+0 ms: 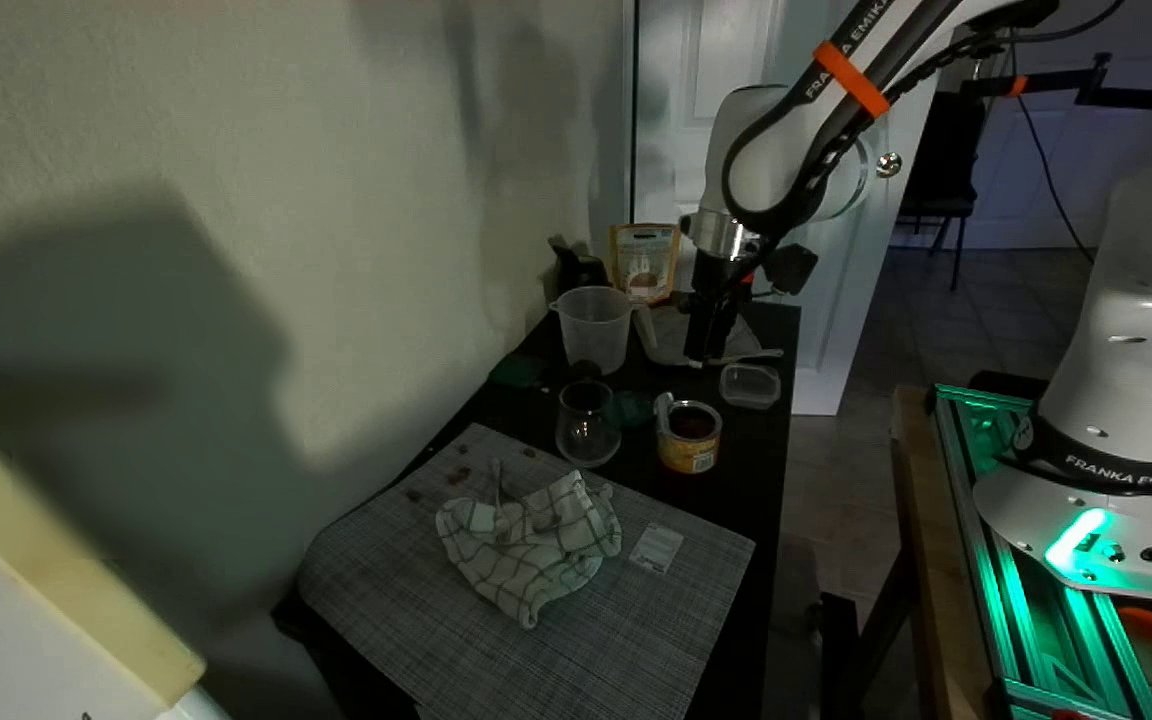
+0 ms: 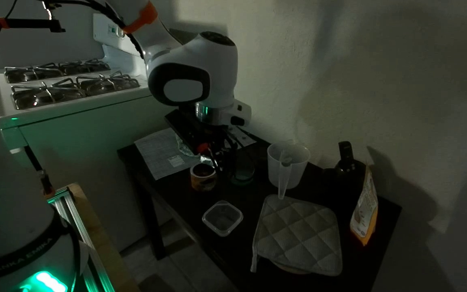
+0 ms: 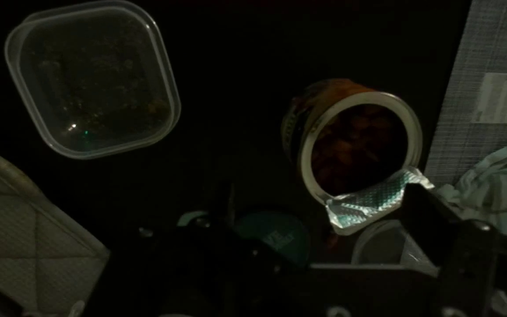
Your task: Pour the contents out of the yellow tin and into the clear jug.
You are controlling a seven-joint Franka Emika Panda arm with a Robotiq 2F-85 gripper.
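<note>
The yellow tin (image 1: 688, 456) stands upright on the dark table in both exterior views (image 2: 203, 183). In the wrist view the tin (image 3: 324, 94) is open, with a foil lid (image 3: 374, 202) peeled back at its rim and dark reddish-brown pieces inside. The clear jug (image 1: 594, 330) stands upright near the wall in both exterior views (image 2: 278, 168); I cannot make it out in the wrist view. My gripper (image 3: 322, 191) has its two fingers spread apart, with nothing between them. It hangs above the table near the tin, not around it (image 1: 704, 358).
A clear drinking glass (image 1: 588, 430) stands beside the tin. A low clear bowl (image 2: 222, 218), a quilted pot holder (image 2: 300, 235), a pouch (image 2: 365, 211) and a dark kettle-like item (image 2: 345, 170) share the table. A checked cloth (image 1: 536, 540) lies on a grey mat (image 1: 636, 640). A green lid (image 3: 275, 237) lies near the tin.
</note>
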